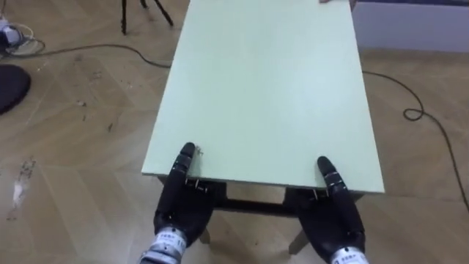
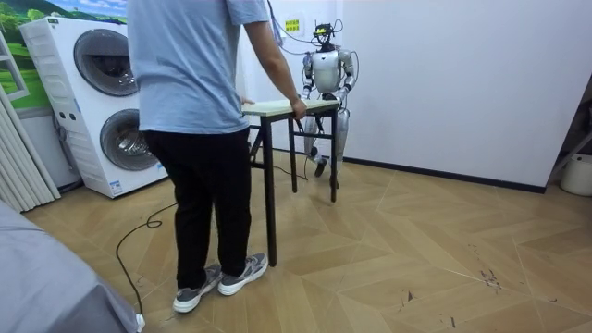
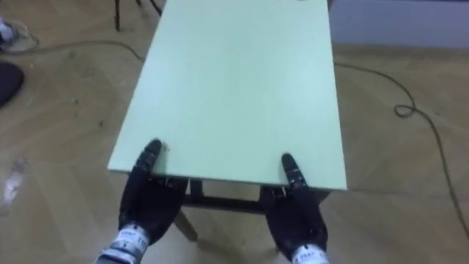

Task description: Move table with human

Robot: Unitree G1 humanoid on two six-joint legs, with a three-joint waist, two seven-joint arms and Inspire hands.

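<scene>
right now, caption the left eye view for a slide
Left robot hand and right robot hand at the near edge of a green table over a wood floor.

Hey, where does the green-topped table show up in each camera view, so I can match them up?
Left eye view: the table runs up the middle, from lower centre to the top edge.
Right eye view: the table again, slightly further left.
Room view: the table stands left of centre, between the person and the robot.
Shared landmark: the short end where the left hand and right hand meet it, farthest in the room view.
</scene>
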